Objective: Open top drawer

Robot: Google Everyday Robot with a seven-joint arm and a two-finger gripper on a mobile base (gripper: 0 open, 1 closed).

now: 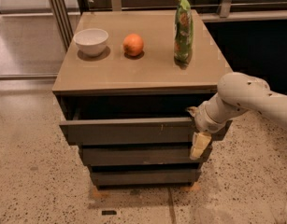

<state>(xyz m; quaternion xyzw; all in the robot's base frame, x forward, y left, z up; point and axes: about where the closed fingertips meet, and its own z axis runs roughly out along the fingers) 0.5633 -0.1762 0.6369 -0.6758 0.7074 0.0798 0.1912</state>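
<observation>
Now the pincer (198, 136) (grip: cannot tell) is hanging at the slightly open top drawer (129, 130), under the front right corner of the worktop (147, 73).

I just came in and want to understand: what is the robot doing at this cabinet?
The robot's gripper is at the right end of the top drawer, working to open it. This drawer front sticks out a little past the two lower drawers. A white bowl, an orange and a green bag stand on the cabinet top.
</observation>
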